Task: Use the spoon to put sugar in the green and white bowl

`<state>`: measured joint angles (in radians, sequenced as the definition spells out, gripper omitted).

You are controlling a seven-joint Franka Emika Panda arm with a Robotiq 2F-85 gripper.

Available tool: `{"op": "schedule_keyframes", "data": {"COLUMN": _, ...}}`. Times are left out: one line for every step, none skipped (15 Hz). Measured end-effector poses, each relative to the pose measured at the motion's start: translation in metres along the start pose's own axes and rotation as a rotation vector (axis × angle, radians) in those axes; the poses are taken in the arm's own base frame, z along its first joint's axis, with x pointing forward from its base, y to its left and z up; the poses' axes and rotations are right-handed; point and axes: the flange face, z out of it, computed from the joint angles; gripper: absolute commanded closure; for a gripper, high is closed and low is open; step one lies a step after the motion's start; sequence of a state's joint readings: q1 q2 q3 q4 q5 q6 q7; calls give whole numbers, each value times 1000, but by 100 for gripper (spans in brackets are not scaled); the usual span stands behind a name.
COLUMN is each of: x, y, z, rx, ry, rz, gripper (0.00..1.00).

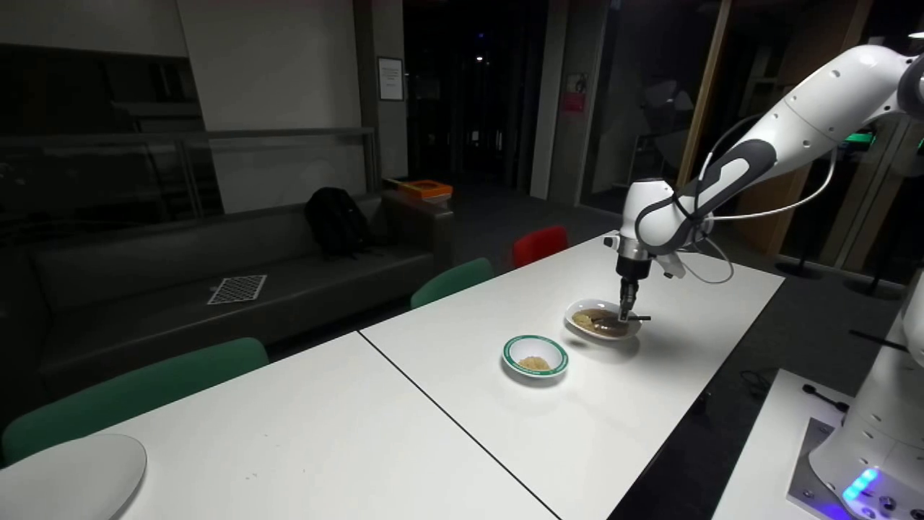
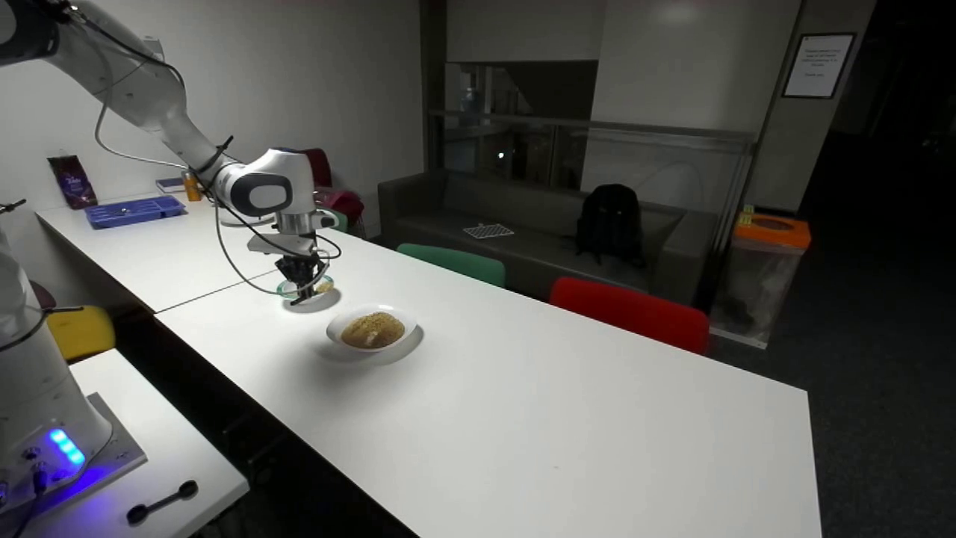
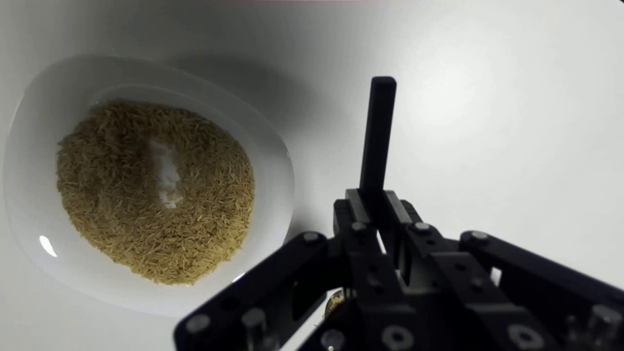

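Pads clamped on the black handle of the spoon (image 3: 379, 134), that's the gripper (image 3: 378, 207), and the handle's end juts out past the tips, just right of the white dish (image 3: 270, 195) in the wrist view. Most of the spoon's head is hidden under the gripper; a small dark-rimmed sliver with golden grains peeks out there and looks like part of it. Into the dish we look, and there's the sugar (image 3: 204, 219), to the eye long, slim tan grains more like brown rice, ringed around a pale bare patch, one side in shadow. Left of the dish in an exterior view, near it but apart, sits the green and white bowl (image 1: 535, 349), upright, teal rim, pale inside, a small tan heap (image 1: 535, 363) lying in it. In an exterior view the gripper (image 2: 305, 294) hangs behind and left of the dish, covering part of that bowl. The dish itself rests on the white table (image 2: 567, 418); beyond the dish come a green chair (image 2: 450, 265), a red chair (image 2: 631, 317) and a grey sofa (image 2: 515, 198) carrying a black backpack (image 2: 610, 224). Well back and left of the dish, a blue cutlery tray (image 2: 142, 219) and a purple bag (image 2: 72, 181); nearer the camera than the dish, low left, a black double-ended measuring scoop (image 2: 162, 502).
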<state>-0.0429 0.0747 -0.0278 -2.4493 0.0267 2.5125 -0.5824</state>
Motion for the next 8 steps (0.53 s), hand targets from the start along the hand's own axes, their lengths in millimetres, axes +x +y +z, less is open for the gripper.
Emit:
{"op": "schedule_keyframes", "data": {"x": 4, "y": -2, "z": 1, "rx": 0, "ry": -1, "rz": -10, "gripper": 97}}
{"op": "schedule_keyframes", "data": {"x": 9, "y": -4, "z": 2, "rx": 1, "ry": -3, "rz": -19, "gripper": 97}}
{"op": "schedule_keyframes", "data": {"x": 12, "y": -6, "z": 3, "rx": 0, "ry": -4, "rz": -27, "gripper": 97}}
{"op": "schedule_keyframes", "data": {"x": 16, "y": -8, "z": 3, "rx": -1, "ry": -5, "rz": -36, "gripper": 97}}
{"op": "schedule_keyframes", "data": {"x": 19, "y": -9, "z": 3, "rx": -3, "ry": -7, "rz": -45, "gripper": 97}}
{"op": "schedule_keyframes", "data": {"x": 22, "y": -10, "z": 3, "rx": -4, "ry": -9, "rz": -53, "gripper": 97}}
{"op": "schedule_keyframes", "data": {"x": 25, "y": -11, "z": 4, "rx": -6, "ry": -11, "rz": -60, "gripper": 97}}
{"op": "schedule_keyframes", "data": {"x": 27, "y": -12, "z": 3, "rx": -8, "ry": -12, "rz": -69, "gripper": 97}}
